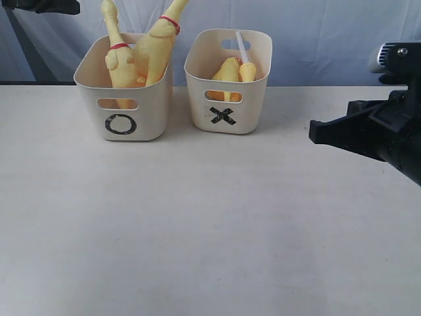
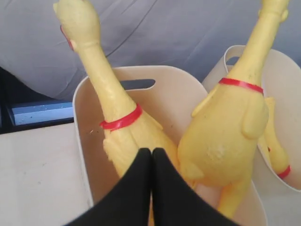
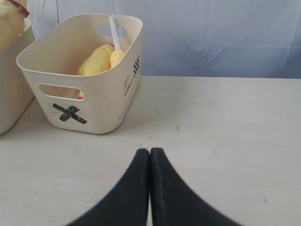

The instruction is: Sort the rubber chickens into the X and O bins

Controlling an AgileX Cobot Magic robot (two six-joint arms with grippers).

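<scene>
Two rubber chickens [image 1: 117, 62] [image 1: 158, 43] stand neck-up in the O bin [image 1: 122, 122], poking well above its rim. A third chicken [image 1: 230, 69] lies curled low inside the X bin [image 1: 227, 115]. In the left wrist view my left gripper [image 2: 151, 150] is shut and empty. It hovers high up, to the left of the O bin and both chickens [image 2: 113, 103] [image 2: 225, 136]. My right gripper [image 3: 150, 150] is shut with nothing in it. It hangs over bare table, right of the X bin [image 3: 103, 108] and its chicken [image 3: 96, 61].
A thin white stick [image 1: 241, 46] leans in the X bin. The right arm [image 1: 375, 135] reaches in from the right edge, and part of the left arm [image 1: 43, 5] shows at the top left. A pale cloth backdrop [image 1: 329, 39] hangs behind the white table [image 1: 197, 224].
</scene>
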